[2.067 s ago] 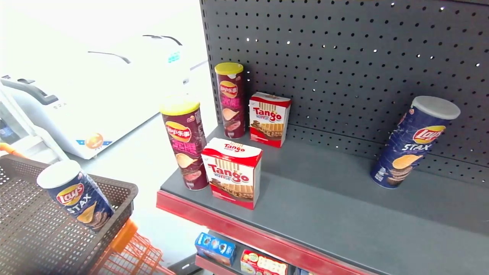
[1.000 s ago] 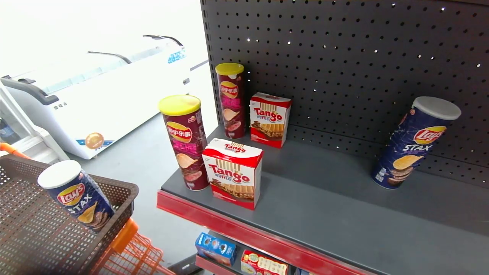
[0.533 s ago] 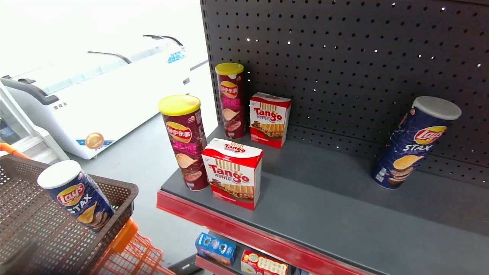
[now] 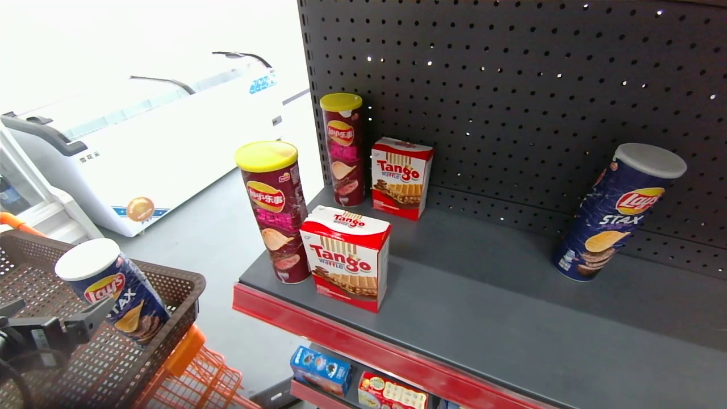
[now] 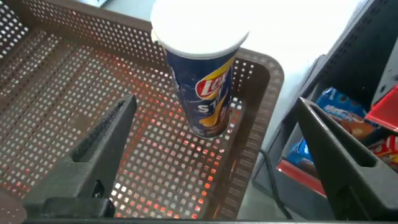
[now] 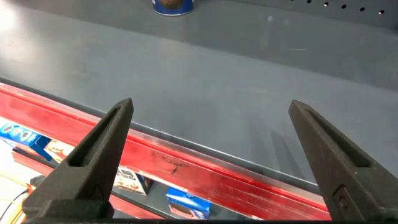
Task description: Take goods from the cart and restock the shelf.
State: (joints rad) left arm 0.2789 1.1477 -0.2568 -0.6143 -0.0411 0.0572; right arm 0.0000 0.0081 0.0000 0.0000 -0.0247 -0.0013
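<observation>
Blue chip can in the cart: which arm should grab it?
Left. The left gripper is open, facing the blue chip can in the basket; the right gripper is over the shelf.

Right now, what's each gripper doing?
Left gripper: open, empty, facing the dark blue white-lidded chip can.
Right gripper: open, empty, above the grey shelf.

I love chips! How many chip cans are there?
4: front maroon can and back maroon can at the shelf's left end, one blue can farther right, another blue can in the cart basket.
</observation>
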